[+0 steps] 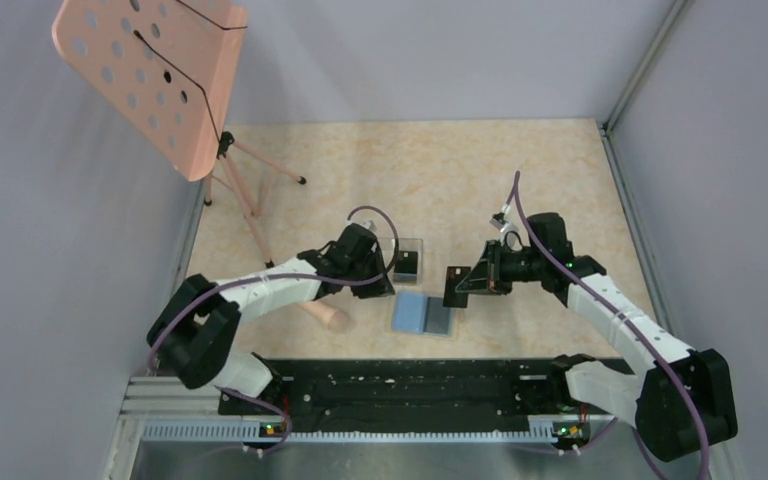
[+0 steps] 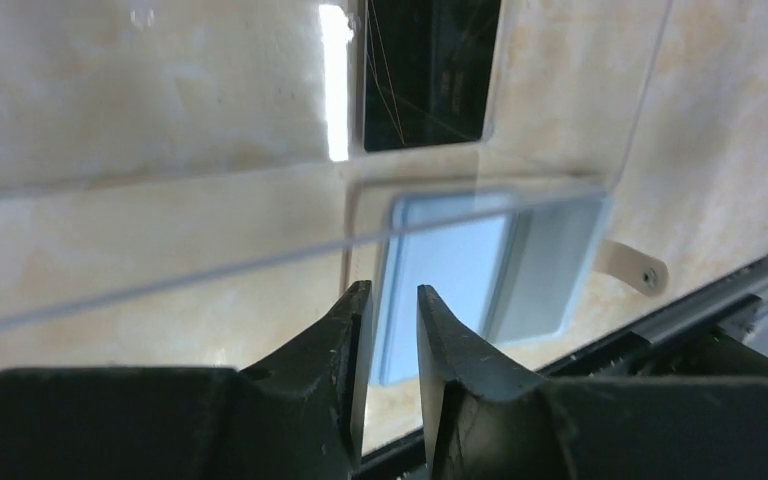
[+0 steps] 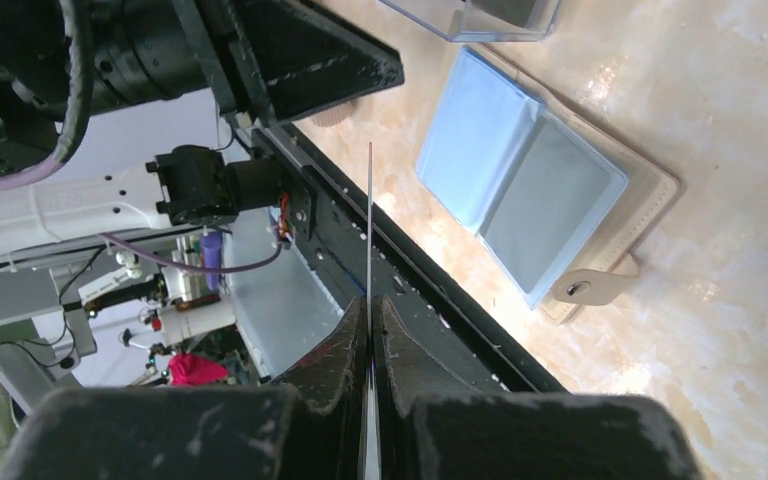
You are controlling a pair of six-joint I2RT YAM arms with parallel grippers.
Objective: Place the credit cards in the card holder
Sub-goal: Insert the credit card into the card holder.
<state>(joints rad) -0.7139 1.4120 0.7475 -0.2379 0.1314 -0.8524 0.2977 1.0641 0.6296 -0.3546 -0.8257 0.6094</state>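
Observation:
The card holder lies open on the table, blue-grey inside up, with its tan rim and snap tab showing in the right wrist view. My right gripper is shut on a black credit card and holds it upright just above the holder's right edge. In the right wrist view the card is a thin edge-on line between the fingertips. My left gripper is partly open and empty, near a clear box holding another dark card. Through the box wall I see that card and the holder.
A pink perforated music stand stands at the back left; one wooden leg reaches to just behind my left arm. A black rail runs along the near edge. Grey walls close in the table on three sides.

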